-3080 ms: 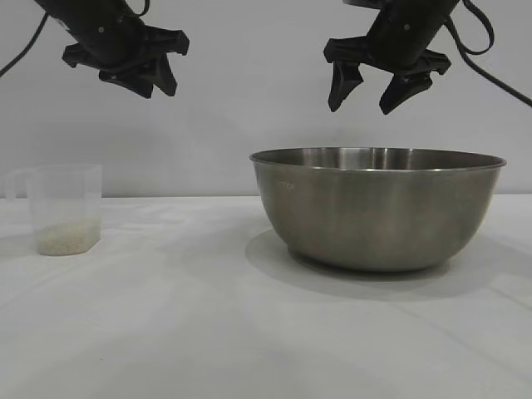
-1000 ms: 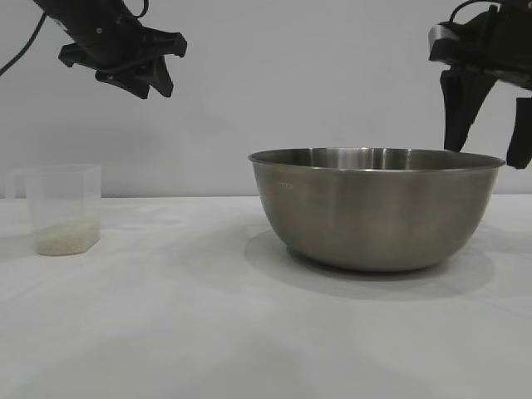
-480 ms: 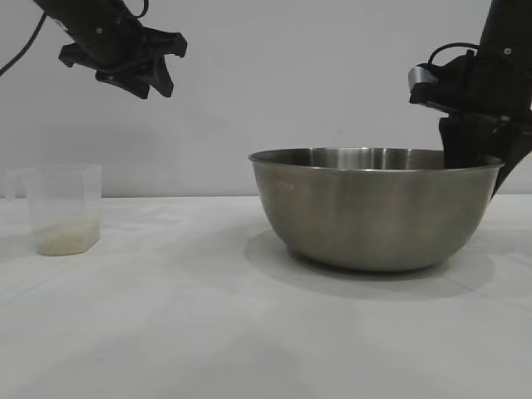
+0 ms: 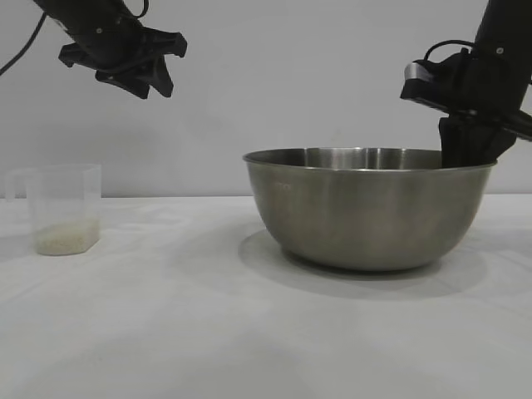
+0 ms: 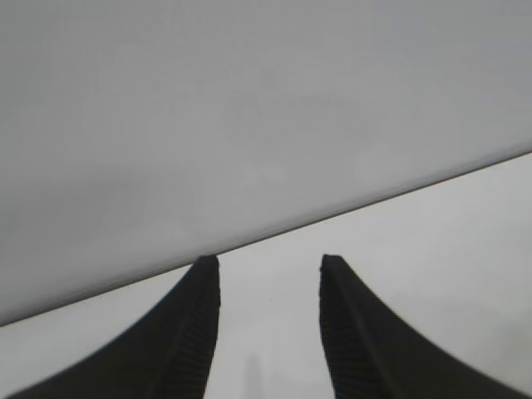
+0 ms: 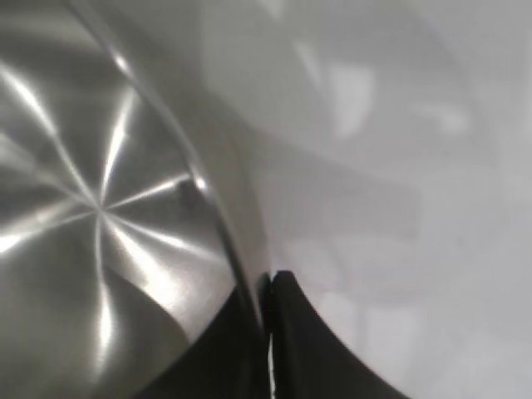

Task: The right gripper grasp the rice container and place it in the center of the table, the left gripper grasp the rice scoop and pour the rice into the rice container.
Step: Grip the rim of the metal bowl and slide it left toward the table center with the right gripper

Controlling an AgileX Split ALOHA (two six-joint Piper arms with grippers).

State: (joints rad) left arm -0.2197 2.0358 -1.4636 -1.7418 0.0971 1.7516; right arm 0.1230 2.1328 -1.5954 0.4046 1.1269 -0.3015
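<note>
The rice container (image 4: 370, 212) is seen right of centre on the table (image 4: 166, 332), its right rim pinched between the clenched fingers of the right gripper (image 6: 268, 332). The rice scoop (image 4: 62, 208), holding rice (image 4: 65, 241), is set at far left. Above it, the left gripper (image 4: 158, 71) is held parted and empty.

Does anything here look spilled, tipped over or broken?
Nothing stands out. The bowl sits upright on the table, with the right gripper pinching its rim. The scoop stands upright with the rice inside, none spilled. The left gripper hangs open above.
</note>
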